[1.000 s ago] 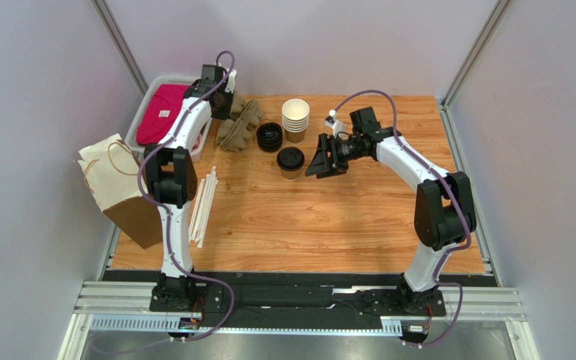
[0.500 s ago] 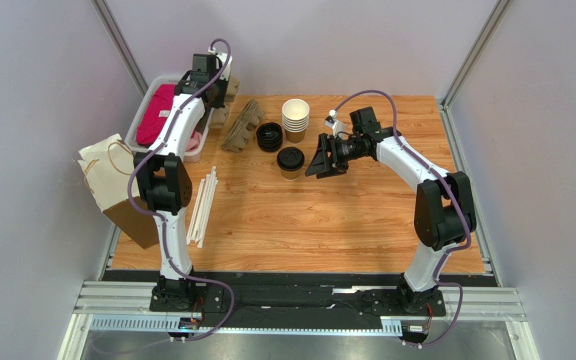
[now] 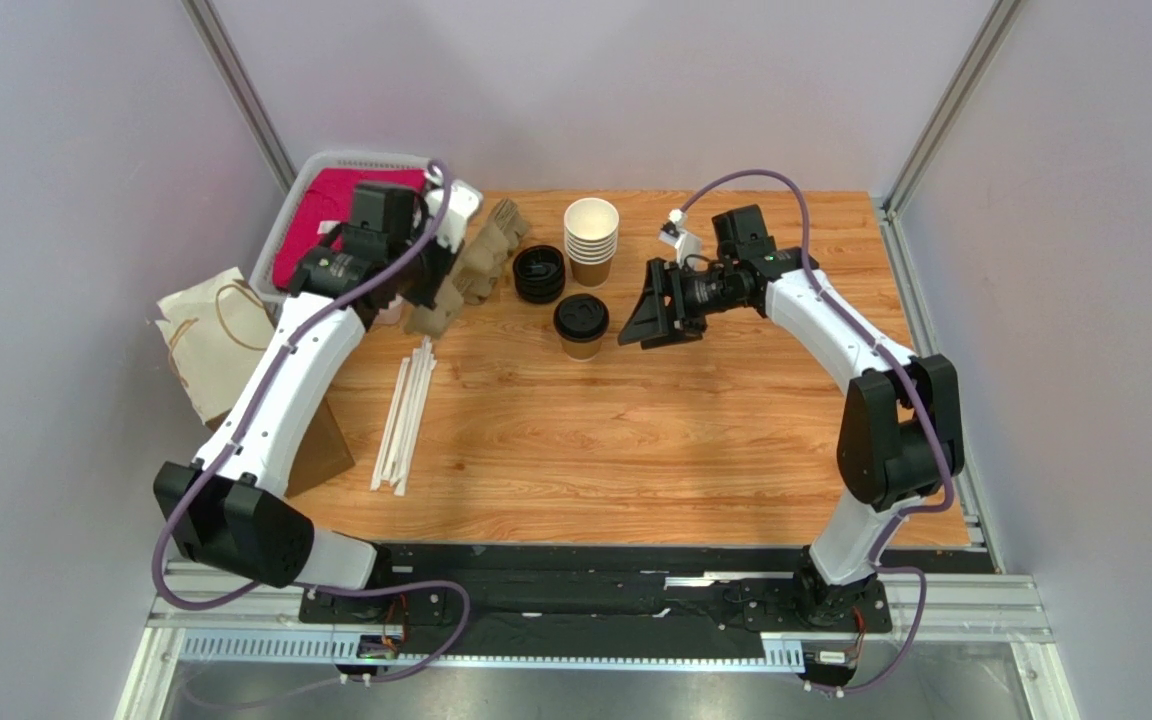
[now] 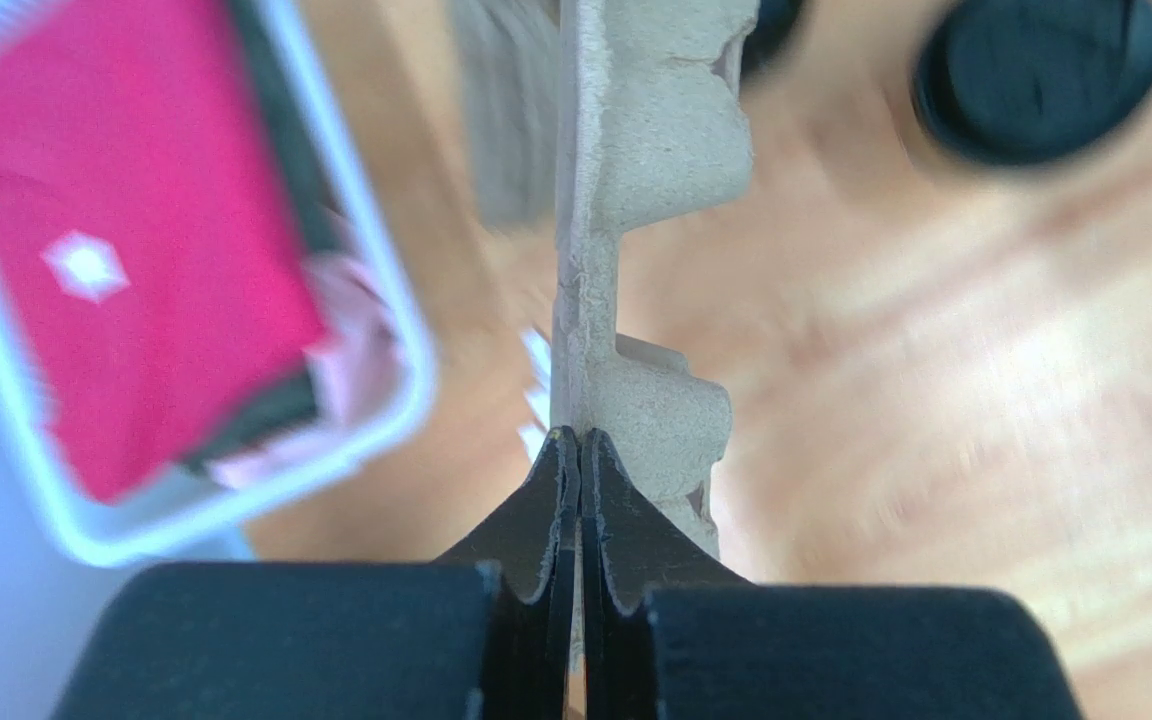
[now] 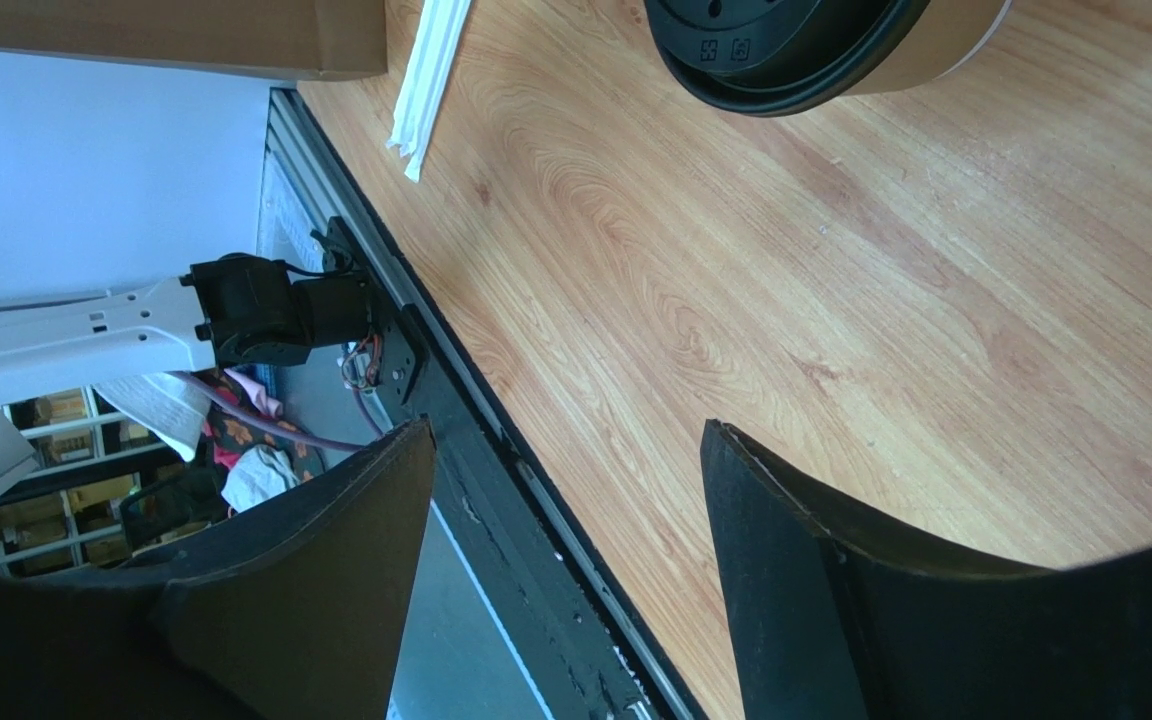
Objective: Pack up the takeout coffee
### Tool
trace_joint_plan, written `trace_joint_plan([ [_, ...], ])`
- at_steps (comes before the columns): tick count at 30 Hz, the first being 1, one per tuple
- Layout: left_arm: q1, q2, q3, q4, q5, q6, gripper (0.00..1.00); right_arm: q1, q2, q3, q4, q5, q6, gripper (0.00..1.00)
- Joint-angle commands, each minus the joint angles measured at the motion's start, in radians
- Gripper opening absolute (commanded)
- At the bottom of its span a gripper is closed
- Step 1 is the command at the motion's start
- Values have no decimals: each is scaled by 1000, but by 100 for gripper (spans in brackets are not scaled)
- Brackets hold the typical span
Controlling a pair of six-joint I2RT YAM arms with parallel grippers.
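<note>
The takeout coffee (image 3: 581, 324), a brown paper cup with a black lid, stands on the table near the middle. It also shows in the right wrist view (image 5: 793, 45) and, blurred, in the left wrist view (image 4: 1040, 75). My right gripper (image 3: 639, 323) is open and empty just right of the cup, and its jaws (image 5: 567, 428) stand wide apart. My left gripper (image 3: 432, 267) is shut on the edge of a grey-brown pulp cup carrier (image 4: 657, 150), held edge-up above the table's back left (image 3: 432, 300).
More carriers (image 3: 500, 240) lie at the back. Beside them are a pile of black lids (image 3: 540, 275) and a stack of lidless cups (image 3: 591, 237). A white bin with red cloth (image 3: 330, 225), a paper bag (image 3: 222, 360) and white straws (image 3: 405, 413) are on the left.
My left arm has risen and moved somewhat forward from the back, carrying a carrier away from the pile. The right gripper has shifted slightly and stays open.
</note>
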Motion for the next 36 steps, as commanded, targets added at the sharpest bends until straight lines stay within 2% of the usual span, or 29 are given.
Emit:
trace_joint_plan([
  [1,-63,-25,-217,-72,16,16,0,-12,-73,53,-30,-15,-29,70],
  [5,-124,-52,-366,0,-44,15,0,-30,-84,53,-44,-7,-42,70],
  [12,-208,-42,-475,150,-260,23,0,-44,-70,57,-45,-10,-37,71],
  [15,-254,-33,-503,175,-295,13,0,-49,-67,65,-47,-3,-42,71],
  [18,-296,-14,-529,175,-265,12,0,-55,-59,68,-48,-6,-40,71],
  [19,-301,3,-526,146,-246,9,2,-57,-55,68,-50,-6,-39,71],
  [21,-301,33,-505,69,-147,4,31,-67,-55,68,-53,-7,-42,71],
  [24,-302,11,-489,23,-79,10,50,-83,-53,67,-56,-15,-42,71],
  [27,-293,-44,-440,-15,-10,33,57,-86,-56,67,-60,-19,-43,72],
  [29,-273,-63,-378,-46,88,59,59,-86,-55,64,-60,-24,-43,71],
  [31,-247,-63,-333,-78,113,55,59,-86,-55,65,-60,-26,-40,71],
  [32,-229,-43,-284,-95,148,56,59,-86,-53,65,-60,-27,-42,71],
  [36,-108,82,-122,-83,131,32,61,-87,-55,65,-59,-32,-42,71],
])
